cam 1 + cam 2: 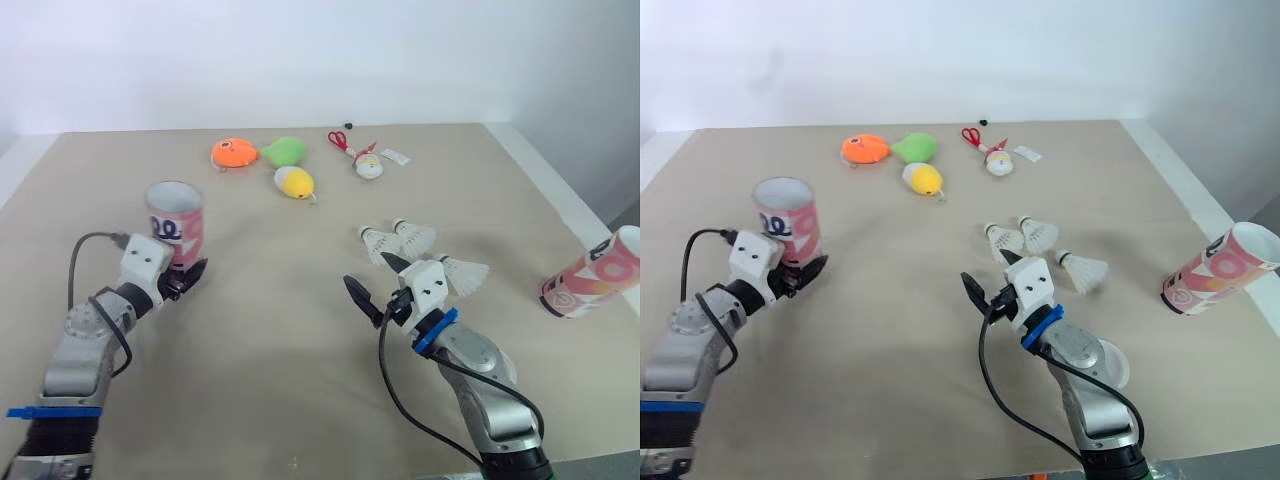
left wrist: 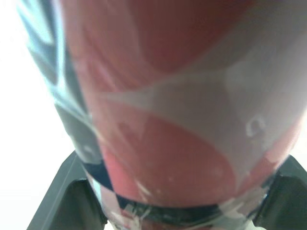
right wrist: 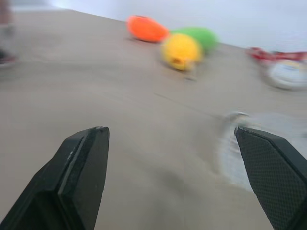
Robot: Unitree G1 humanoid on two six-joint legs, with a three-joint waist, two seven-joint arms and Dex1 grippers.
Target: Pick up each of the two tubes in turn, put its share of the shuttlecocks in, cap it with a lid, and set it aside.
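A pink-and-white tube (image 1: 176, 220) stands upright on the left of the table with its open end up. My left gripper (image 1: 186, 276) is shut on its lower part, and the left wrist view has the tube (image 2: 182, 110) between both fingers. Three white shuttlecocks (image 1: 415, 238) lie at mid-right. Just in front of them my right gripper (image 1: 376, 282) stands open and holds nothing, its fingers (image 3: 81, 172) wide apart. A second pink tube (image 1: 595, 275) stands at the far right edge. A white round disc (image 1: 1112, 362) peeks out from under my right forearm.
At the back of the table lie an orange toy (image 1: 233, 153), a green toy (image 1: 285, 150), a yellow toy (image 1: 294, 182), red scissors (image 1: 339, 139), a small white round toy (image 1: 368, 166) and a white tag (image 1: 396, 157). The table's right edge (image 1: 560, 200) runs close to the second tube.
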